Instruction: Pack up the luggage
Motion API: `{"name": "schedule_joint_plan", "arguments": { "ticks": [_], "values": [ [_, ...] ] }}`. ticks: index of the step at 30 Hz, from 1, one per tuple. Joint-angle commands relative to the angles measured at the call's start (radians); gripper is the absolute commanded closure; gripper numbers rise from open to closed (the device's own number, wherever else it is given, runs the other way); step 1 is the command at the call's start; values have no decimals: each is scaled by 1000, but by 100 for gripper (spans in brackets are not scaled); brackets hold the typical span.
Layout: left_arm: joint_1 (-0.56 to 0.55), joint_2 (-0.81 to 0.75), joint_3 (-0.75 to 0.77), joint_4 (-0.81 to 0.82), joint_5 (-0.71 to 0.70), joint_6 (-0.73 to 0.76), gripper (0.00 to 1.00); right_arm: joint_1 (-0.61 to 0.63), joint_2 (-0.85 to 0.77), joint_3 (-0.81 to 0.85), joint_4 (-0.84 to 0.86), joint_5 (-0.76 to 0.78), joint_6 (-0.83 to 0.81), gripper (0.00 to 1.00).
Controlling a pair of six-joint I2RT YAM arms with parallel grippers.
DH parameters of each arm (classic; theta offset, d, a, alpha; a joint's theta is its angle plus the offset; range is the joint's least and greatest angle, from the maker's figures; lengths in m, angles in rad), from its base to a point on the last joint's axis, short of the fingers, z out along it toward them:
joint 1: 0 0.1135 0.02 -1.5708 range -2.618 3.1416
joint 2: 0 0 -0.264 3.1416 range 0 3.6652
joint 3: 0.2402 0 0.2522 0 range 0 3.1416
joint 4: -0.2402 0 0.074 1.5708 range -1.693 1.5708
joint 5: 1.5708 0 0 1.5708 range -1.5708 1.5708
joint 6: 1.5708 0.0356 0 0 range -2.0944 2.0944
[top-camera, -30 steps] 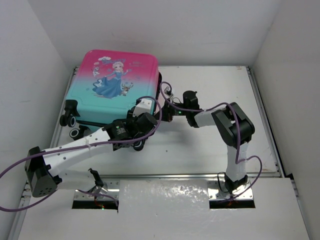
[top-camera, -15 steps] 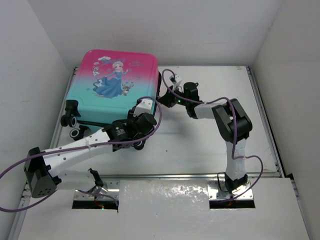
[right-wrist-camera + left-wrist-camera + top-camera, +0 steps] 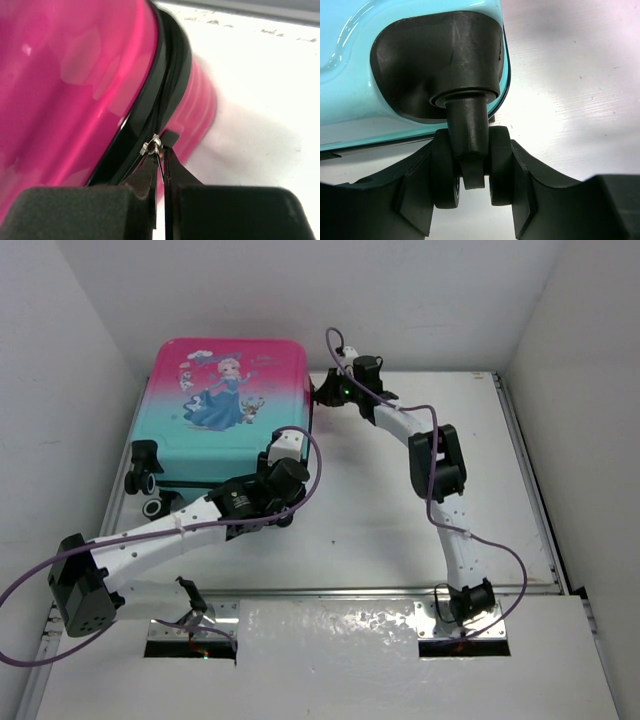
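Observation:
The luggage (image 3: 225, 405) lies flat and closed at the table's back left, its pink-to-teal shell with the princess picture facing up. My left gripper (image 3: 284, 462) is at its near right corner, shut on a black double caster wheel (image 3: 470, 165). The fingers (image 3: 415, 200) press the wheel from both sides below the teal shell (image 3: 350, 75). My right gripper (image 3: 322, 392) sits at the far right edge, shut on the thin zipper pull (image 3: 161, 161), which hangs from the silver slider (image 3: 151, 146) on the black zipper band (image 3: 150, 110) between the pink shell halves (image 3: 60, 90).
Two more black wheels (image 3: 142, 460) stick out at the luggage's near left side. White walls close in the left, back and right. A metal rail (image 3: 330, 592) runs along the near table edge. Purple cables (image 3: 400, 410) loop over both arms.
My right gripper has travelled along the luggage's right edge toward the far corner with the zipper pull. The luggage shifted slightly left. The left gripper keeps its hold on the wheel.

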Motion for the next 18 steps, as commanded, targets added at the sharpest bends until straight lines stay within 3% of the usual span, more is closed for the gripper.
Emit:
{"name": "schedule_joint_plan", "arguments": {
  "ticks": [1,5,8,12,15,17,18],
  "values": [
    [-40,-70,10,25,121,48,100,-88,46,93,-60,220,30,100],
    [-41,-67,15,66,279,108,100,-71,184,324,-79,218,46,100],
    [-61,-69,28,61,429,157,100,-67,185,252,-45,326,72,100],
    [-87,-91,27,24,590,208,100,-45,154,207,-40,308,17,100],
    [-118,-98,13,-18,630,232,100,-53,-8,-19,-5,424,-20,100],
    [-145,-104,-2,-30,638,239,100,-79,-176,-374,267,455,94,100],
    [-152,-108,-10,-26,691,243,100,-112,-202,-420,290,449,125,100]
  ]
}}
